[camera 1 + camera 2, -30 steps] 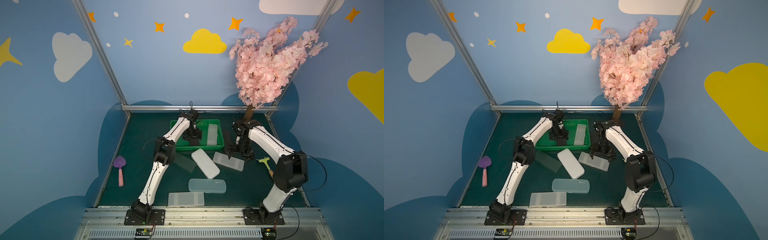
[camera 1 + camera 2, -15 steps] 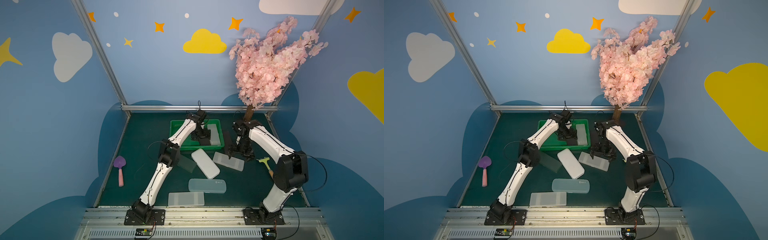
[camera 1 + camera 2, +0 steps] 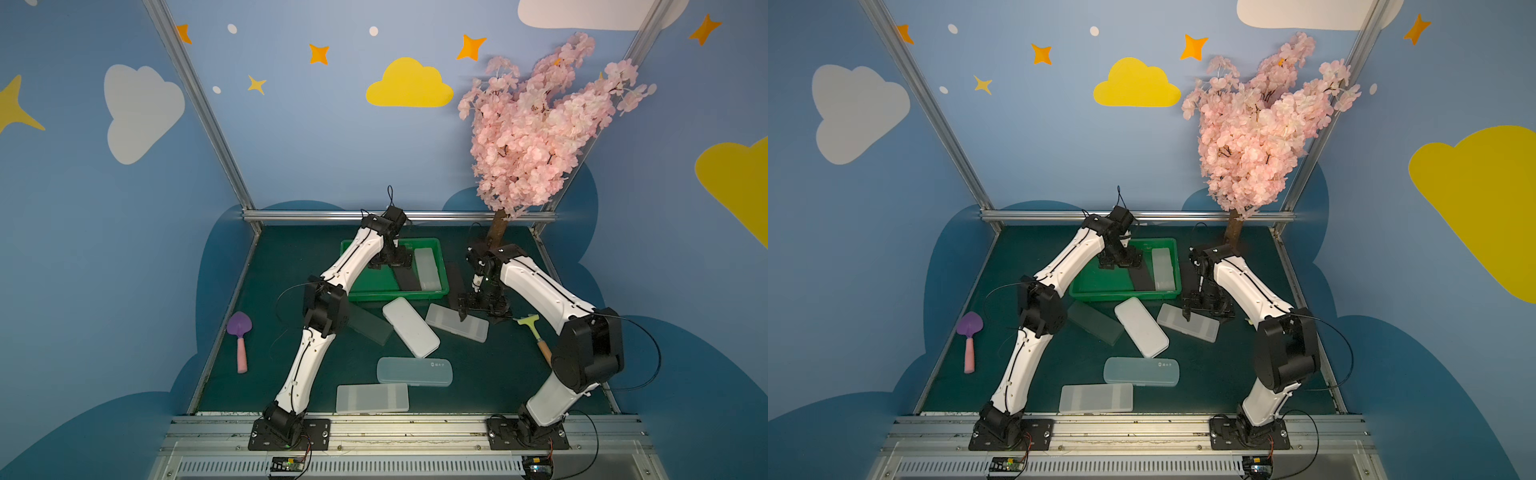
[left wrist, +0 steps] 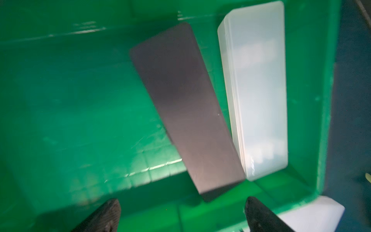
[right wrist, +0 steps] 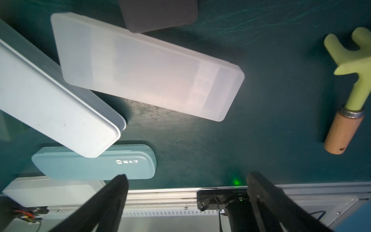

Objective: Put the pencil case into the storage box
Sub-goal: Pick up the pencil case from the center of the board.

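The storage box (image 3: pixel 374 296) holds a dark pencil case (image 4: pixel 184 112) and a frosted pencil case (image 4: pixel 259 90); six lie outside. Left gripper (image 4: pixel 181 200), right gripper (image 5: pixel 187 176): fingers released.

Green storage box (image 3: pixel 390 296), dark pencil case (image 4: pixel 186 112) inside, frosted case (image 4: pixel 259 96) beside

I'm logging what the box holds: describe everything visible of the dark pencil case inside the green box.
The dark pencil case is a flat, matte charcoal rectangle with rounded corners. It looks closed and shows no markings. It lies slantwise in the storage box, angled toward the translucent white case beside it, and seems to meet that case near one corner. The open left gripper is clear of it.
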Controlling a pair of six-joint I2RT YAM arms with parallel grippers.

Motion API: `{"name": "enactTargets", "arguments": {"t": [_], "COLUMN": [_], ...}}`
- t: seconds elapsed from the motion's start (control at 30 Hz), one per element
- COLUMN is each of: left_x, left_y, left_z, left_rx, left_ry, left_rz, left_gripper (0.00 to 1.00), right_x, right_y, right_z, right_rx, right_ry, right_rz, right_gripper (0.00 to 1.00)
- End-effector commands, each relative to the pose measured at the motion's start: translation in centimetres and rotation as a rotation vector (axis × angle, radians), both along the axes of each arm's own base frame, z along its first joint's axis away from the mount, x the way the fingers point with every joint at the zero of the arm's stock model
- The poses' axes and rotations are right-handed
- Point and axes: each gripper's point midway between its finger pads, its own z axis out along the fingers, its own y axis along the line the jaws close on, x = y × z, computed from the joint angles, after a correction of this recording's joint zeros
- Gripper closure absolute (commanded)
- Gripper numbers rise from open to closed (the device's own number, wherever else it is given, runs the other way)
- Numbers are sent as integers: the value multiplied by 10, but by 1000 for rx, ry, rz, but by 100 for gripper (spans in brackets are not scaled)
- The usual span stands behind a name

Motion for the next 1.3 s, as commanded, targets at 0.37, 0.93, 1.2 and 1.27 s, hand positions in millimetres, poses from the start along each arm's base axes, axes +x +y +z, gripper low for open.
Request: {"name": "enactTargets", "arguments": {"t": [0.37, 0.93, 1.2, 1.27], "left_x": [-106, -148, -147, -147], "left_y": [104, 145, 148, 148], "left_z": [55, 57, 54, 54], "left_rx": [114, 139, 138, 139], "left_ry": [-50, -47, -38, -36], "left_rz": [91, 156, 156, 151], "left_gripper": [0, 0, 0, 0], "right_x": [24, 50, 32, 26], "right_y": [-4, 33, 38, 37], "right_z": [-52, -80, -100, -103], "right_rx": [-45, 85, 97, 94], "right_ry": [-67, -139, -65, -51], "right_rz": [576, 850, 809, 797], "right_gripper": [2, 2, 2, 2]}}
